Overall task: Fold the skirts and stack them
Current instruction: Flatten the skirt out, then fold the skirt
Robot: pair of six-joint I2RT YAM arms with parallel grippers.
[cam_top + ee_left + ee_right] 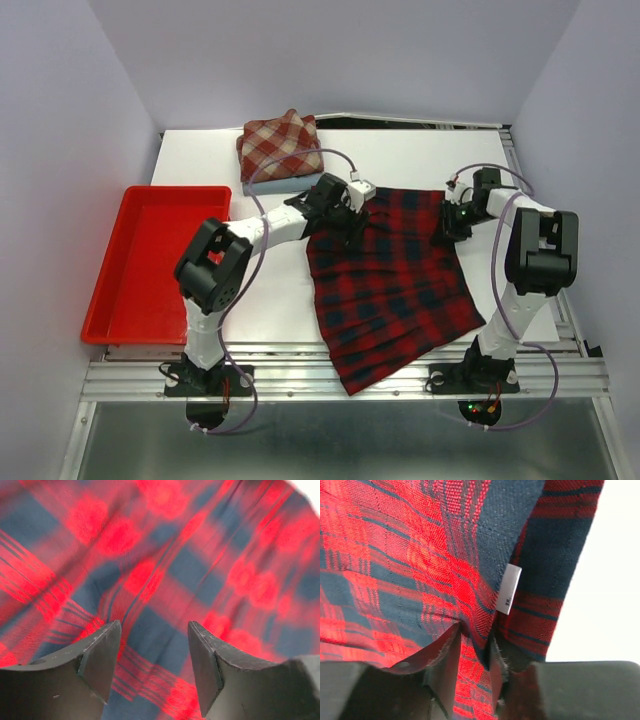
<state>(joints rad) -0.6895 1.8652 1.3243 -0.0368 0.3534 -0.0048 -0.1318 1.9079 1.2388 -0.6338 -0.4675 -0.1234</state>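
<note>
— Where is the large red and navy plaid cloth skirt [390,290] found?

— It is spread flat on the white table [200,160], between the two arms. Its waist edge is laid at the far side and runs from left to right. Its hem is hung over the near edge of the table.

— How are the grippers placed to it?

— The left gripper [347,222] is set at the far left corner of the waist, the right gripper [447,222] at the far right corner. The long axis of the waist is thus spanned by both.

— And the jaws?

— The left jaws are spread above the cloth, and nothing is caught between them. A fold of cloth, beside a small white label [508,596], is seen between the right fingers, which are nearly together. Whether it is really pinched cannot be told.

— Which arm is nearer to the pile?

— The folded brick-red and cream check skirt [280,145], laid on the light blue skirt [275,186], is found beyond the left corner. The left arm is therefore judged nearer.
</note>
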